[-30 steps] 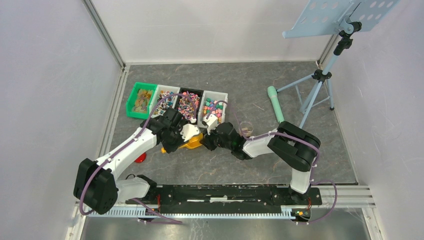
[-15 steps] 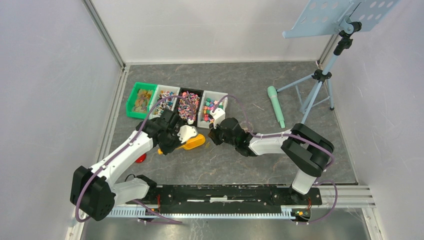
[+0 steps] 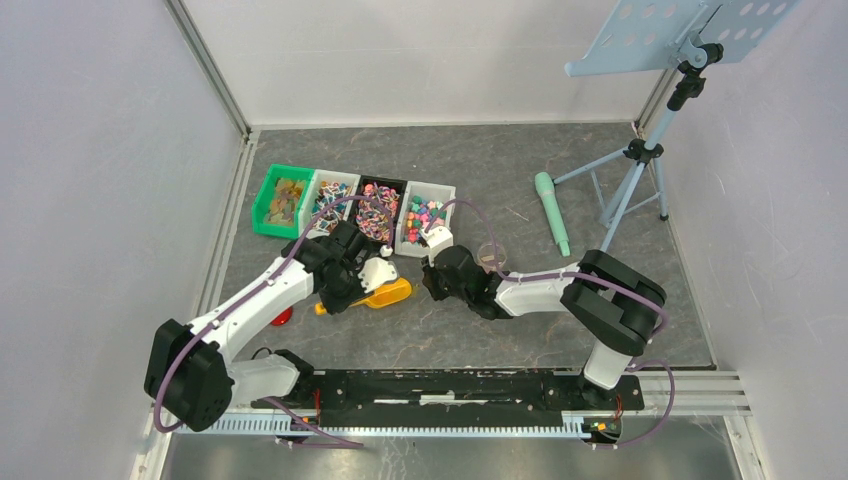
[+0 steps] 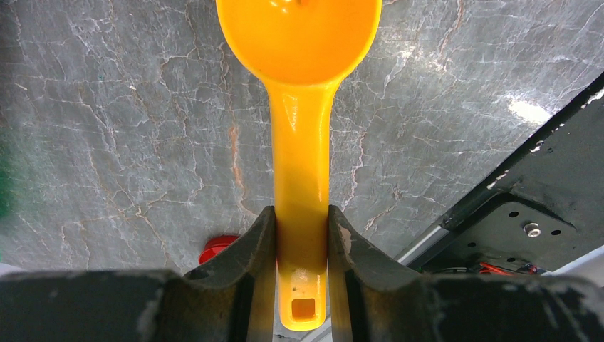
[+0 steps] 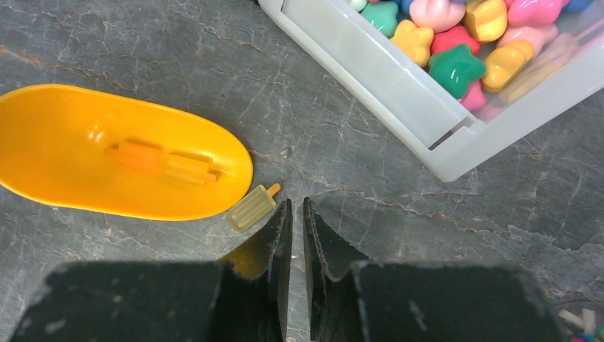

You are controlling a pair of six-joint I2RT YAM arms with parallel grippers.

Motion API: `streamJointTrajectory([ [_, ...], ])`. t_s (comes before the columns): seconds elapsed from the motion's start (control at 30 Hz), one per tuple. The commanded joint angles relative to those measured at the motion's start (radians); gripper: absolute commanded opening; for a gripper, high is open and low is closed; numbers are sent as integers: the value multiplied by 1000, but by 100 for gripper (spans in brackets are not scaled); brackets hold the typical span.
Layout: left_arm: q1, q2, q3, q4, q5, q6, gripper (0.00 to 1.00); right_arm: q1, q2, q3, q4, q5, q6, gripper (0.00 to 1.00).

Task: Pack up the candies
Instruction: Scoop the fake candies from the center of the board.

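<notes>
Over the table (image 4: pixel 107 142), left fingers (image 4: pixel 251 274) clamping scoop (image 4: pixel 302 171)

No text, label, brand, number or sign can be read in any view.
- orange scoop (image 4: pixel 301 142): plain plastic, no marking legible.
- clear bin (image 5: pixel 370 64), toward the desk's far-left corner: wall bare of lettering.
- candies (image 5: pixel 456 68): moulded shapes, no print legible.
- Arm housings in the top view: too small to tell.

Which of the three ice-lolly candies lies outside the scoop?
The pale yellow candy, on the table beside the scoop; the orange candy and the bright yellow candy lie inside it.
</notes>
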Motion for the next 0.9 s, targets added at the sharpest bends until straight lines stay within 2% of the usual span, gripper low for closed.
streamJointTrajectory([
  [0.0,-8,-5,36,-32,-6,56,2,8,12,11,15,28,45,16],
  [0.27,-12,-25,24,-13,10,34,2,11,79,41,-3,13,93,16],
  [0.6,-17,-30,49,-30,78,17,2,34,56,58,103,-137,171,17],
  [0.87,-18,-63,61,-70,82,30,2,11,-13,60,-9,-70,114,18],
])
